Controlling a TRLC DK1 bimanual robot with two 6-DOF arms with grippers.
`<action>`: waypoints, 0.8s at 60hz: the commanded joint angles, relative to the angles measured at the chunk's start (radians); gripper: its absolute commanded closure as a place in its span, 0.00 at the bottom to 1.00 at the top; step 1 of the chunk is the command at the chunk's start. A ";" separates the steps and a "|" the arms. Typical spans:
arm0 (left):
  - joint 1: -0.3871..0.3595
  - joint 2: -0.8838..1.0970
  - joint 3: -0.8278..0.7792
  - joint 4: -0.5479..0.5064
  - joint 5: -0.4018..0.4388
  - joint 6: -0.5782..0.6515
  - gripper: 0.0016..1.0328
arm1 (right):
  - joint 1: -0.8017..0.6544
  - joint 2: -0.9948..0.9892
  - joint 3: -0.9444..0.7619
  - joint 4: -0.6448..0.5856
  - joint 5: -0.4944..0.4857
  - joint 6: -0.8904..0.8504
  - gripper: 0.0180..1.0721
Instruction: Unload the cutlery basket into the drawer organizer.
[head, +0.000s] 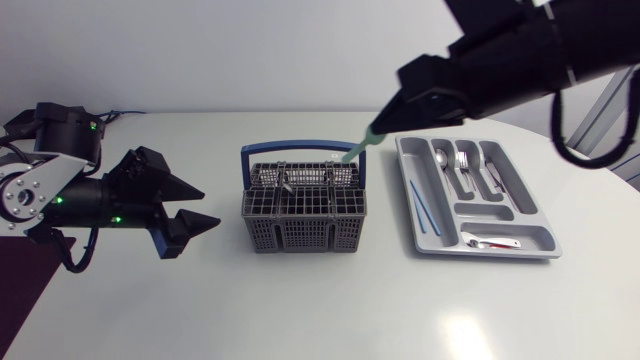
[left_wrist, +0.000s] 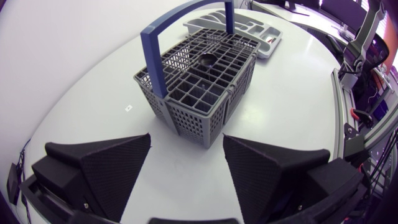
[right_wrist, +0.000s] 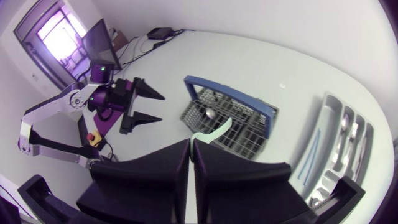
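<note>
Above the cutlery basket (head: 305, 205), the right gripper (head: 384, 121) pinches a pale green utensil (head: 357, 148), possibly a spoon, near the drawer organizer (head: 441, 241); the left gripper (head: 210, 204) sits fingers spread beside the basket.

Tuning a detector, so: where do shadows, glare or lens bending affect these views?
Head view: soft shadow under the basket, faint sheen on the table. Left wrist view: fisheye bows the table edge beyond the open left gripper. Right wrist view: the table curves likewise; the right gripper, shut on the green utensil, reads as a dark mass.
</note>
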 joint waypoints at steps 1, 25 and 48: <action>-0.007 -0.020 0.007 -0.009 -0.005 -0.013 0.07 | -0.120 -0.062 0.005 -0.076 0.001 -0.055 0.94; -0.049 -0.026 0.030 -0.024 -0.024 -0.020 0.07 | -0.442 -0.100 -0.145 -0.219 0.202 -0.214 0.94; -0.038 -0.040 0.013 -0.024 -0.024 -0.013 0.07 | -0.691 0.044 -0.357 0.005 0.301 -0.335 0.95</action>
